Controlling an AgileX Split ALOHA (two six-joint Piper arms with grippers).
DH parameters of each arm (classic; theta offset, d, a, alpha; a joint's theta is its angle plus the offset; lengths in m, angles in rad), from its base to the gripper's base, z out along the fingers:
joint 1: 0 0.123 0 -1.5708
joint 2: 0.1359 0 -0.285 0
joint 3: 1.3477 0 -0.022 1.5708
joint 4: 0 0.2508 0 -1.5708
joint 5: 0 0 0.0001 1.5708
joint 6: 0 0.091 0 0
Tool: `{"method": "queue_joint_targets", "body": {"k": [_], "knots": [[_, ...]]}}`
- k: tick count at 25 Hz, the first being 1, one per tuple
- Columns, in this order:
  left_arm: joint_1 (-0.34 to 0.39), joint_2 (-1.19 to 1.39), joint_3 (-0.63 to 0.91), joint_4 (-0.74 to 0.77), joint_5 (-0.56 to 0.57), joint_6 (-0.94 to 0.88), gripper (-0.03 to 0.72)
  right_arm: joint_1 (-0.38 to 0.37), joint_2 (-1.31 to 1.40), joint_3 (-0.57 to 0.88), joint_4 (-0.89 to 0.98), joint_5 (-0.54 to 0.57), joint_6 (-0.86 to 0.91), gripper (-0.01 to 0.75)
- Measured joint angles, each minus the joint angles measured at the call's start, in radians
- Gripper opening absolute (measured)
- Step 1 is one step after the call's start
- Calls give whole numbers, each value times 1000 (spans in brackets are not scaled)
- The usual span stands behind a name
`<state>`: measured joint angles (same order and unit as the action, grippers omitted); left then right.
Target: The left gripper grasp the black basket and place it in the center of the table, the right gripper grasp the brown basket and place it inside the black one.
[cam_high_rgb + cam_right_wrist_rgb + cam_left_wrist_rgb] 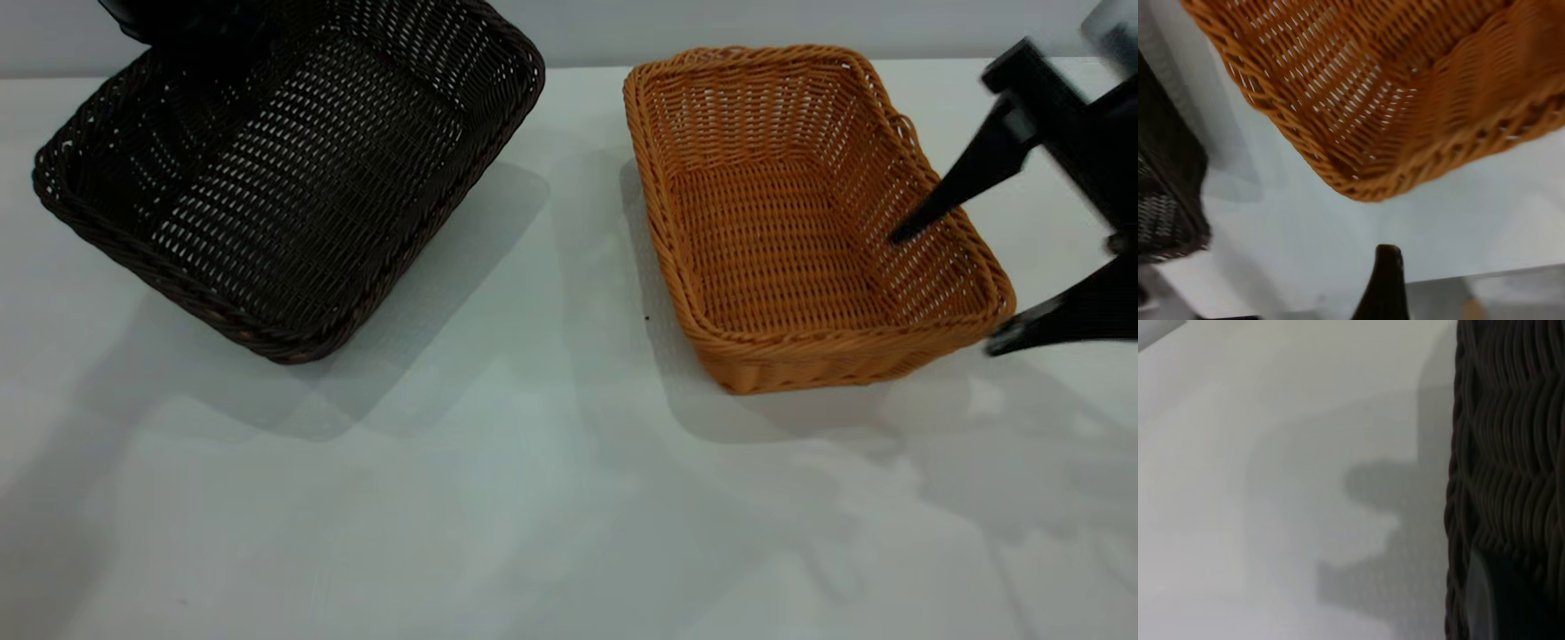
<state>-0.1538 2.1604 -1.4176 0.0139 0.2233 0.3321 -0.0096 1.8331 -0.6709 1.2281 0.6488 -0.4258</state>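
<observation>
The black basket [293,178] is at the left of the table [533,498], tilted with its far side raised and a wide shadow beside it. My left gripper [182,25] is at its far rim, mostly cut off by the view's top edge. In the left wrist view a finger [1485,600] lies against the dark weave [1511,453]. The brown basket [782,231] rests flat at the right. My right gripper [947,291] is open astride its right wall, one finger inside and one outside by the front corner. The right wrist view shows the brown basket [1405,100] from close.
The white tabletop [551,267] runs bare between the two baskets and towards the near edge. A pale wall [800,22] closes off the back. The right wrist view also catches a corner of the black basket [1165,200] at the left edge.
</observation>
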Motion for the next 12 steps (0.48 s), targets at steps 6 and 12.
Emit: {"method": "queue_joint_targets", "body": {"k": [6, 12], "knots": [[0, 0, 0, 0, -6, 1, 81, 0, 148, 0, 184, 17, -29, 591], [0, 0, 0, 0, -7, 15, 81, 0, 252, -46, 293, -11, -29, 590]]}}
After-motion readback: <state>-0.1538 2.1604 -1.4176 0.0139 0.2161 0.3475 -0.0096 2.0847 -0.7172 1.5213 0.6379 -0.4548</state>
